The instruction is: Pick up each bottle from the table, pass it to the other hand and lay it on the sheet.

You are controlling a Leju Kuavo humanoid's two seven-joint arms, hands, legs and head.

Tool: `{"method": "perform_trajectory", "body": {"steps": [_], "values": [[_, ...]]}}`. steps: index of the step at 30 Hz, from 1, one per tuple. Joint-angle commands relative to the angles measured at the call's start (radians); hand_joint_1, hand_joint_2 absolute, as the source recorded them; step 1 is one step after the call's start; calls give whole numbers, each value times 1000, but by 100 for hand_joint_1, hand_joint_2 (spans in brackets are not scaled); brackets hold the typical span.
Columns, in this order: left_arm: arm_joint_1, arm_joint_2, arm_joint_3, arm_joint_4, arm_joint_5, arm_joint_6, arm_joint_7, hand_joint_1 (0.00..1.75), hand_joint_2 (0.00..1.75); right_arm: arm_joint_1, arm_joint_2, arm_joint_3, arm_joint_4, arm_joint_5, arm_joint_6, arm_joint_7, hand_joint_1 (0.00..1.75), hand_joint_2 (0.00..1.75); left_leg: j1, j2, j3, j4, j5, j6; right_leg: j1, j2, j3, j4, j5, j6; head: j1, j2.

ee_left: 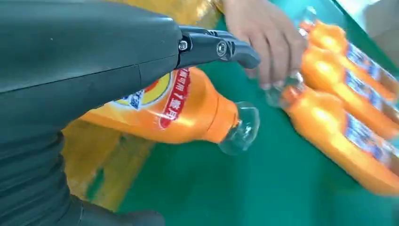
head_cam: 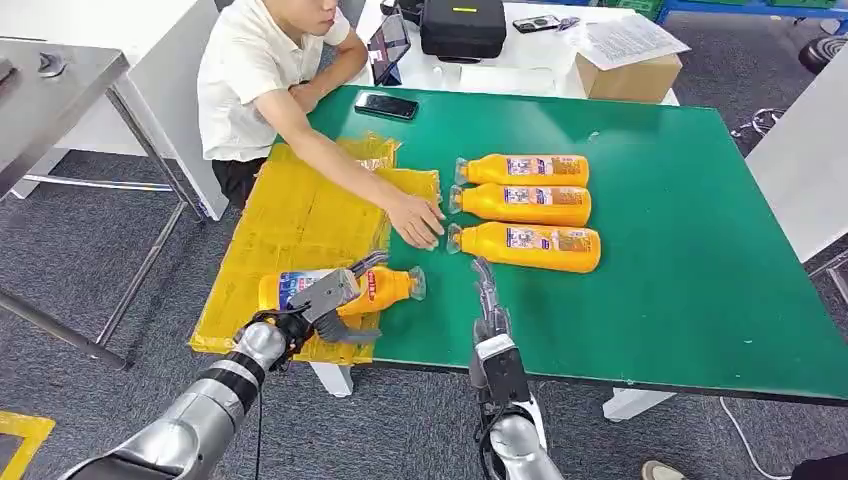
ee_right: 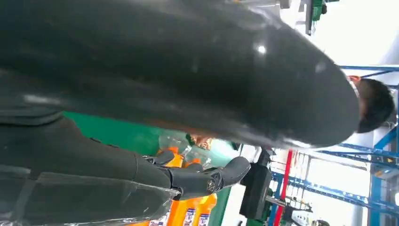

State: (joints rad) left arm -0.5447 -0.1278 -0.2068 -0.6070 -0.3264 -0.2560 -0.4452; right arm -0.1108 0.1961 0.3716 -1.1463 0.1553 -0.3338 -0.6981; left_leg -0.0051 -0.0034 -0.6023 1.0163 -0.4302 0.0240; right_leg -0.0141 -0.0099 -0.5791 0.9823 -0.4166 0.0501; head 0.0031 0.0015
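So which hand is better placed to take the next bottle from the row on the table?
The right hand: it is empty and sits just in front of the nearest orange bottle in the row. The left hand already holds a bottle over the yellow sheet.

Glossy plastic bottle, seemingly crinkled plastic sheet

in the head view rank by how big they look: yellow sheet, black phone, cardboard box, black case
1. yellow sheet
2–3. cardboard box and black case: look about alike, and both are cut off or farther away, so unranked
4. black phone
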Motion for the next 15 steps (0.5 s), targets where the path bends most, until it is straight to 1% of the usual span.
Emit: {"method": "perform_trajectory", "body": {"steps": [1, 2, 3, 4, 5, 6, 7, 8, 9, 10, 11, 12, 13, 15], "values": [[123, 5, -96, -259, 142, 66, 21, 0, 175, -19, -40, 16, 48, -1, -19, 0, 0, 0, 1, 1, 2, -1, -2, -2, 1, 2, 2, -1, -1, -2, 0, 0], [159, -27, -70, -343, 214, 168, -33, 0, 175, -17, -42, 14, 52, 38, -60, 0, 0, 0, 0, 1, -1, -1, -1, -1, 0, 1, -1, -1, 0, -1, 0, 0], [189, -61, -58, -415, 276, 230, -53, 0, 175, -28, -58, 33, 75, 99, -87, 0, 0, 0, 1, 1, -1, 0, -1, -1, 1, 1, -1, -1, -1, -2, 0, 0], [218, -96, -48, -489, 366, 279, -56, 0, 175, -46, -77, 43, 115, 191, -154, 2, 0, 175, 1, 0, 0, 0, -2, -2, 1, 0, 0, -1, -1, -2, 0, 0], [257, -132, -60, -589, 445, 383, -79, 0, 175, -71, -99, 45, 162, 343, -312, 18, 0, 175, 1, -1, -3, 0, -1, -1, 1, -1, -3, -1, -1, -1, 0, 0], [278, -138, -98, -651, 461, 473, -89, 0, 175, -81, -111, -8, 173, 529, -364, 60, 0, 175, 1, -2, -4, 0, -1, -1, 1, -1, -3, -1, -1, -1, 0, 0], [299, -143, -128, -704, 457, 576, -124, 0, 175, -74, -97, -126, 154, 719, -364, 90, 0, 175, 1, -2, -6, 1, -1, 0, 1, -2, -5, -1, -1, 0, 0, 0], [324, -141, -161, -752, 466, 671, -145, 0, 175, -83, -88, -220, 160, 805, -364, 70, 0, 175, 0, -3, -6, 1, -1, 0, 1, -2, -5, -1, -1, 0, 0, 0], [345, -146, -165, -776, 490, 733, -157, 0, 175, -80, -92, -301, 122, 970, -364, 112, 0, 175, -1, -3, -8, 0, 0, 0, 0, -3, -7, -1, -1, 0, 0, 0], [356, -144, -173, -787, 495, 761, -173, 0, 175, -84, -104, -321, 120, 1029, -364, 141, 0, 175, -1, -2, -7, 1, -1, 0, 0, -2, -6, 0, -1, 0, 0, 0], [381, -129, -189, -802, 512, 813, -204, 0, 175, -94, -138, -346, 123, 1091, -364, 190, 0, 175, -1, -1, -8, 0, -1, 0, 0, -1, -7, -1, 0, 0, 0, 0], [385, -124, -194, -804, 514, 824, -214, 0, 175, -96, -146, -345, 125, 1104, -364, 202, 0, 175, -1, -1, -5, 0, -1, 0, -1, 0, -5, -1, -1, 0, 0, 0], [402, -111, -204, -809, 504, 846, -253, 0, 175, -104, -175, -338, 138, 1137, -364, 243, 0, 175, -1, 0, -4, -1, -2, -1, 0, 0, -4, -2, -1, -1, 0, 0], [407, -107, -208, -822, 492, 854, -253, 0, 175, -107, -182, -331, 146, 1135, -364, 251, 0, 175, -1, -3, -7, 0, -1, 0, -1, -3, -6, -2, 0, 0, 0, 0]]}}
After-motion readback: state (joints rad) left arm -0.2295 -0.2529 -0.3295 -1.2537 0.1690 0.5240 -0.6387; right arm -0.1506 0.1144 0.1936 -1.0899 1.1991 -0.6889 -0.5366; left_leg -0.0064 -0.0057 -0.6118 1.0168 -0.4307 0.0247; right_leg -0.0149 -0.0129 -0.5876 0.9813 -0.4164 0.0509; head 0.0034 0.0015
